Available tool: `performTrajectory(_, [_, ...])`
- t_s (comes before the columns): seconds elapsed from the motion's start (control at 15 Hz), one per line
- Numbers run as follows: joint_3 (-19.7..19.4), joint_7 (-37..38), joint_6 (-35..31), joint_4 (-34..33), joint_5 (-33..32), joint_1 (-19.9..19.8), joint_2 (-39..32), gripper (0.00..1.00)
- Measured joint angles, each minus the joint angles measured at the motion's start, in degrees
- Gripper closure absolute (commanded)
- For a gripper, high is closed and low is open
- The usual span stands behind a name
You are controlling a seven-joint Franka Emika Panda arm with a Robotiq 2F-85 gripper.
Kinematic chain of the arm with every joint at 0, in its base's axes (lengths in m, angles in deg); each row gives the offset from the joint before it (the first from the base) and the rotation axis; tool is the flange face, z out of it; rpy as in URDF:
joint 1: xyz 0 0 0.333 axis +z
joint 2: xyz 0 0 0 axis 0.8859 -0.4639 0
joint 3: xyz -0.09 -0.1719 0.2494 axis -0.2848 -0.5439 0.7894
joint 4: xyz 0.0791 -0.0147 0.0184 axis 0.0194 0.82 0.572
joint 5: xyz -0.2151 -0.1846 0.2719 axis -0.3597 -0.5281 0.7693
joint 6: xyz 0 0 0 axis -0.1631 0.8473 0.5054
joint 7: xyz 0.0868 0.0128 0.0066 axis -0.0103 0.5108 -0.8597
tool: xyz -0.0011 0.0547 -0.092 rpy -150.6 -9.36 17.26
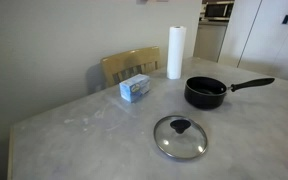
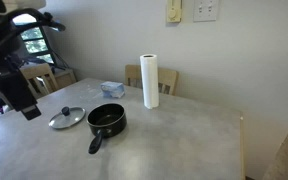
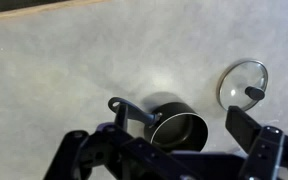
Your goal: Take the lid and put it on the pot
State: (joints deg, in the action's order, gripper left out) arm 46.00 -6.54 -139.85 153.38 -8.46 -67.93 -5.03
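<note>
Hovering high over the pale, marbled tabletop, the tool has its dark jaws spread wide in the wrist view, with nothing between them. In an exterior view the lid, a flat disc of clear glass with a thin metal rim and black knob, lies on the near side of the pot, close but apart. That round, shallow black pot sits uncovered, its long straight handle pointing right. Farther back stands a tall white paper-towel roll.
</note>
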Motion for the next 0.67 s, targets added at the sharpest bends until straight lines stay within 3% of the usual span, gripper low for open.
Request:
performTrajectory(0.4, [1.6, -0.1, 0.0, 1.0, 0.3, 0.1, -0.4, 0.0])
performTrajectory(0.67, [6.1, -1.4, -0.4, 5.2, 1.2, 3.1, -0.6, 0.0])
